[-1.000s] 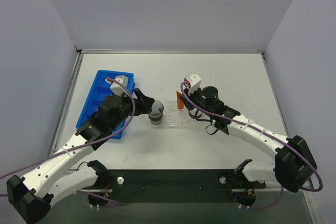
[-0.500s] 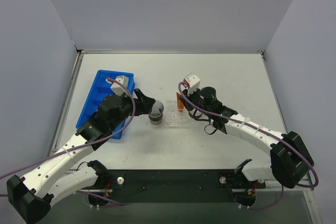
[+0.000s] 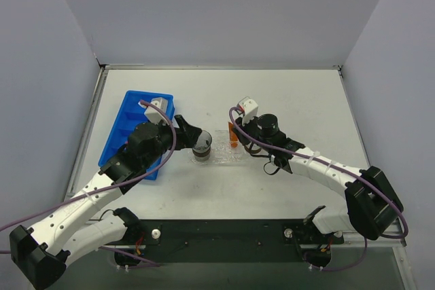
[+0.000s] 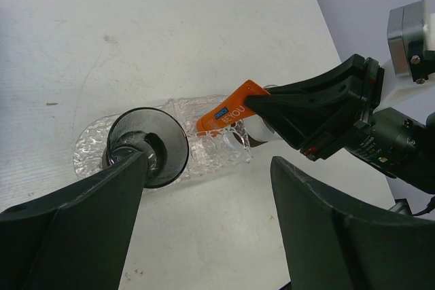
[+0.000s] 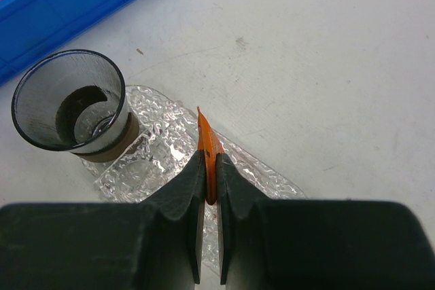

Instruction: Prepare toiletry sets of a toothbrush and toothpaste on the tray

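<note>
Pinching the orange toothpaste (image 5: 206, 137) in our right tool (image 5: 209, 168), we hold it over the tray (image 5: 262, 171) at 2 o'clock; our left tool (image 4: 209, 164) gapes wide. No toothbrush lies there yet.

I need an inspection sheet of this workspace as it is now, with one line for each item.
Surface: pale table, faint scuffs.
Job's things: clear tray at centre; orange toothpaste held over it, contact unclear; toothbrush nothing seen.
Clutter: clear cup standing on the tray's left end; blue bin at left.
Grippers: left gripper open at the cup; right gripper shut on the toothpaste.
Cables: purple cables looped along both arms.
Surroundings: grey walls on three sides.
</note>
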You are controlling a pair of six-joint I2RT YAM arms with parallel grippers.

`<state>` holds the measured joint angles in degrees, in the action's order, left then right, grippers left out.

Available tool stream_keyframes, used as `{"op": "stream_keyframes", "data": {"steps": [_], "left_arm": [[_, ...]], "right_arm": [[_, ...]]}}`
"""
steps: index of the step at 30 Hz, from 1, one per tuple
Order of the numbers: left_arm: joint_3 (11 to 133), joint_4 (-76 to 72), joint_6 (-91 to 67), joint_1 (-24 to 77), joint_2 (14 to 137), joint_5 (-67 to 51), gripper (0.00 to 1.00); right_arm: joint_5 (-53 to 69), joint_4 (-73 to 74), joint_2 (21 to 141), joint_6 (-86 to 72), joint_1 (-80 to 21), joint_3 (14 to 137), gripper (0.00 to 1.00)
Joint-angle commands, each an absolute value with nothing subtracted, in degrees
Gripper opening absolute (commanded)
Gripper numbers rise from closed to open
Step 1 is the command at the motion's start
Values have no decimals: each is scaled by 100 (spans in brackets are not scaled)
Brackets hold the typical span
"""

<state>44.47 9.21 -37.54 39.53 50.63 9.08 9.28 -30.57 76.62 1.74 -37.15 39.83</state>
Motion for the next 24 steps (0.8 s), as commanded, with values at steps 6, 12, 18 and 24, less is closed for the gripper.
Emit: {"op": "stream_keyframes", "data": {"steps": [6, 12, 18, 24], "left_arm": [[4526, 598, -3771, 3885, 5115, 817, 84], [4518, 598, -3771, 3876, 5124, 800, 84], [4500, 598, -3779, 3867, 5098, 800, 84], [4517, 825, -3893, 3850, 5106, 940, 84]], "right_arm": [[1046, -3630, 7708, 149, -3674, 3946, 15], [1063, -3569, 7673, 150, -3674, 4008, 31], [1072, -3472, 7655, 141, -3674, 4078, 39], [1081, -3428, 7532, 132, -3691, 4139, 49]]}}
